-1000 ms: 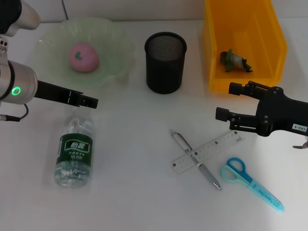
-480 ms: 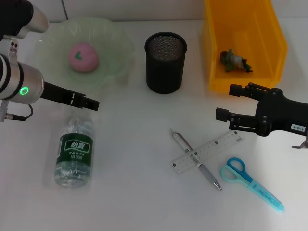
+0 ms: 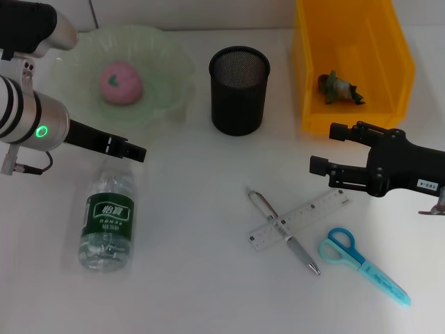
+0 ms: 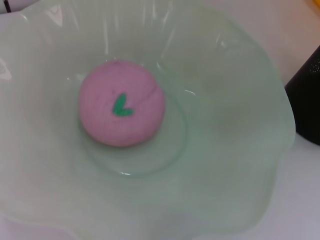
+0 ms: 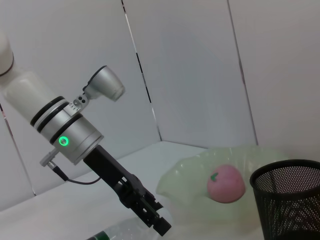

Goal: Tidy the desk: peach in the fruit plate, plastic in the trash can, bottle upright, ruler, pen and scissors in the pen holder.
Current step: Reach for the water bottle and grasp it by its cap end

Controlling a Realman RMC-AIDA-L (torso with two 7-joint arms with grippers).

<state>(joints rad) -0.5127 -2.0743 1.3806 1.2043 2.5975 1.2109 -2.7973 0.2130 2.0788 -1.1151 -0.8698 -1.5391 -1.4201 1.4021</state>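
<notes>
A pink peach [image 3: 121,81] [image 4: 121,110] lies in the pale green fruit plate [image 3: 167,76] [image 4: 235,150] at the back left. A clear bottle [image 3: 108,219] with a green label lies on its side in front of the plate. My left gripper [image 3: 132,149] [image 5: 155,220] hangs just above the bottle's cap end. The ruler [image 3: 299,220] and pen [image 3: 284,232] lie crossed, with blue scissors [image 3: 361,264] beside them. My right gripper [image 3: 327,148] is open and empty, above the ruler's far end. Crumpled plastic [image 3: 338,88] sits in the yellow trash can [image 3: 351,42].
The black mesh pen holder [image 3: 238,90] [image 5: 287,200] stands upright between the plate and the yellow bin. The table top is white, and a pale wall runs along its back edge.
My left arm has drifted a little toward the front and right, closer to the bottle. The right gripper has barely shifted.
</notes>
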